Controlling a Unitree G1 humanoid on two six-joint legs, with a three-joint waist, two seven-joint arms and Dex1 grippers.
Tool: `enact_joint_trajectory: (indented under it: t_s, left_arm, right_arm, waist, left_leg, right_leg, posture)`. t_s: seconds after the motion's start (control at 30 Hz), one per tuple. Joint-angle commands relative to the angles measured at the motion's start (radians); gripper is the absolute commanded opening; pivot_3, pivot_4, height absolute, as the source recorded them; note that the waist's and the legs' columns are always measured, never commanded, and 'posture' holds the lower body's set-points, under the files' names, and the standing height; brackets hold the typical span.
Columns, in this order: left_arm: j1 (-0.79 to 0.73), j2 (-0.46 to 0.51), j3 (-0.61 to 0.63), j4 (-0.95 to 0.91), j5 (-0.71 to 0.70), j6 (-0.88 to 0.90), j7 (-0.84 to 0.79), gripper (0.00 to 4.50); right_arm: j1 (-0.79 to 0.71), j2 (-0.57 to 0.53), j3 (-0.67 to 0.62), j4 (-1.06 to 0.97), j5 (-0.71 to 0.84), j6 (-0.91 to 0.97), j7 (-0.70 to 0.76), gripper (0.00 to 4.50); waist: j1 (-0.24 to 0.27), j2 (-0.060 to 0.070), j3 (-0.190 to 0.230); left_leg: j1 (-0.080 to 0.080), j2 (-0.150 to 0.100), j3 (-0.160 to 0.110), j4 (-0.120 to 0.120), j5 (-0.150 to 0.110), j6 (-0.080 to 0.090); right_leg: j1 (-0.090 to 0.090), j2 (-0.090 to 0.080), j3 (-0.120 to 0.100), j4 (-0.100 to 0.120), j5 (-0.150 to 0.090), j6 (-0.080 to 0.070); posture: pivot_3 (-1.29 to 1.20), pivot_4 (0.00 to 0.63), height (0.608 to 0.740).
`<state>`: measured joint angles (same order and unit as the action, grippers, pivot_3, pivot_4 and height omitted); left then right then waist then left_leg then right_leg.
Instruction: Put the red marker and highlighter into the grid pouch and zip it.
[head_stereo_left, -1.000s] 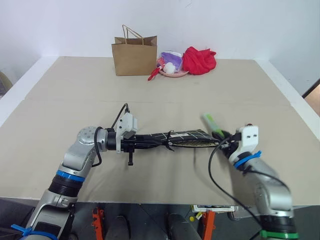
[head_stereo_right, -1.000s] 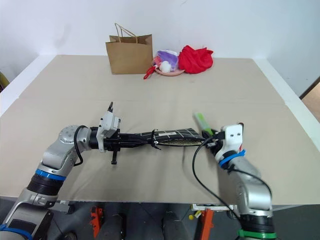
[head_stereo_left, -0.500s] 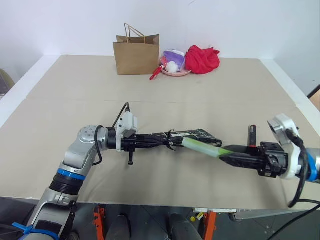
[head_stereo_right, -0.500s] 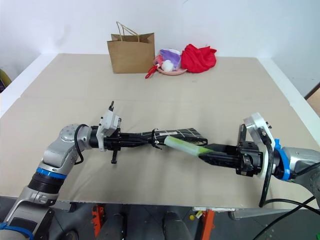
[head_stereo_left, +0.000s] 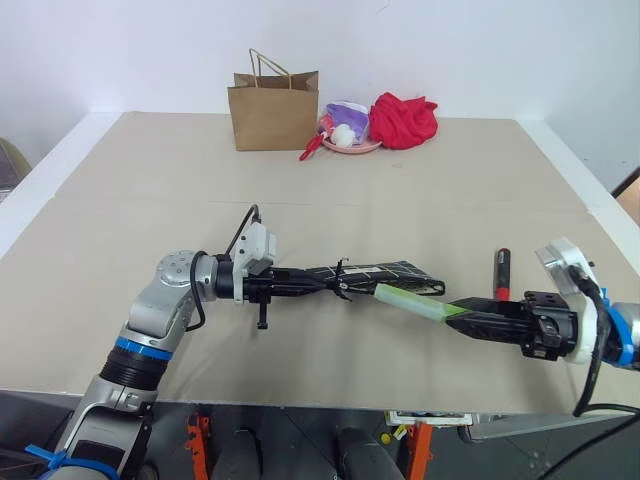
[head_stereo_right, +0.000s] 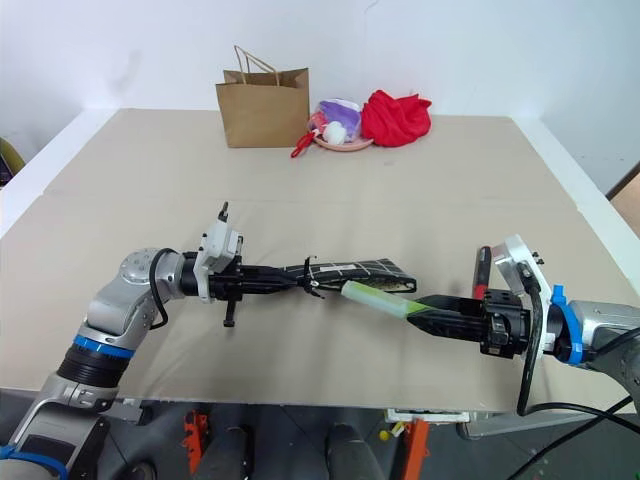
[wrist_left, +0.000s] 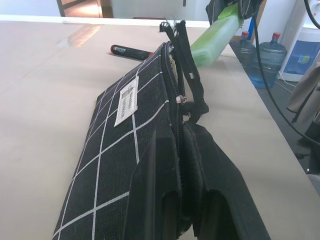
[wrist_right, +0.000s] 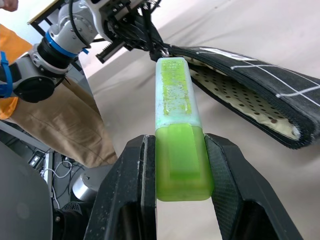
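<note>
Right gripper (head_stereo_left: 462, 308) is clamped on the highlighter (head_stereo_left: 410, 301), pointed at the grid pouch (head_stereo_left: 385, 273), which is pinched by the left gripper (head_stereo_left: 325, 284); the red marker (head_stereo_left: 501, 273) lies on the table (head_stereo_left: 400, 190)

A brown paper bag (head_stereo_left: 272, 110) with thin handles stands upright at the far side of the tabletop (head_stereo_left: 120, 200). Just beside it sits a pink plate (head_stereo_left: 352, 145) with a purple thing and a white ball on it. A red cloth (head_stereo_left: 403, 120) lies bunched up next to the plate. Big water bottles (wrist_left: 272, 62) stand on the floor past the tabletop edge.
</note>
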<state>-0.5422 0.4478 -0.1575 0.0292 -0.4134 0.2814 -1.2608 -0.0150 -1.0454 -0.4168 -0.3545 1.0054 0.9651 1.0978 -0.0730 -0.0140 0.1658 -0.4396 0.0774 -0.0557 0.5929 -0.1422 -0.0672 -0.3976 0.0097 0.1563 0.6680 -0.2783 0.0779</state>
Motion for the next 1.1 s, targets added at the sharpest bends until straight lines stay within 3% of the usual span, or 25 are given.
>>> enact_joint_trajectory:
  t_s: [0.03,0.4,0.83,1.1]
  left_arm:
    - [-0.009,-0.007,0.010,-0.041,-0.020,-0.002,0.010,0.00]
    - [0.013,-0.010,0.002,-0.071,-0.024,0.005,0.017,0.00]
    - [0.034,-0.007,0.002,-0.088,-0.022,0.009,0.021,0.00]
    - [0.034,-0.017,-0.007,-0.092,-0.021,0.008,0.027,0.00]
  right_arm:
    - [-0.021,-0.007,0.014,0.004,-0.019,-0.018,0.008,1.05]
    - [-0.122,0.013,0.079,0.050,-0.031,-0.010,-0.012,1.05]
    - [-0.135,-0.002,0.097,0.106,-0.097,-0.045,0.035,1.05]
    - [-0.214,0.029,0.183,0.132,-0.135,-0.047,0.027,1.05]
  waist:
    - [0.000,0.000,0.000]
    - [0.000,0.000,0.000]
    - [0.000,0.000,0.000]
    - [-0.002,0.000,0.000]
  left_leg:
    - [0.000,0.000,0.000,0.000,0.000,0.000]
    - [0.000,0.000,0.000,0.000,0.000,0.000]
    - [0.000,0.000,0.000,0.000,0.000,0.000]
    - [0.000,0.000,0.000,0.000,0.000,0.000]
  right_leg:
    - [0.000,0.000,0.000,0.000,0.000,0.001]
    - [0.000,0.000,0.000,0.000,0.000,0.000]
    - [0.000,0.000,0.000,0.000,0.001,0.002]
    - [0.000,0.000,0.000,0.000,0.001,0.002]
  posture:
    - [0.00,0.150,0.740]
    - [0.00,0.150,0.740]
    - [0.00,0.150,0.740]
    - [0.00,0.150,0.740]
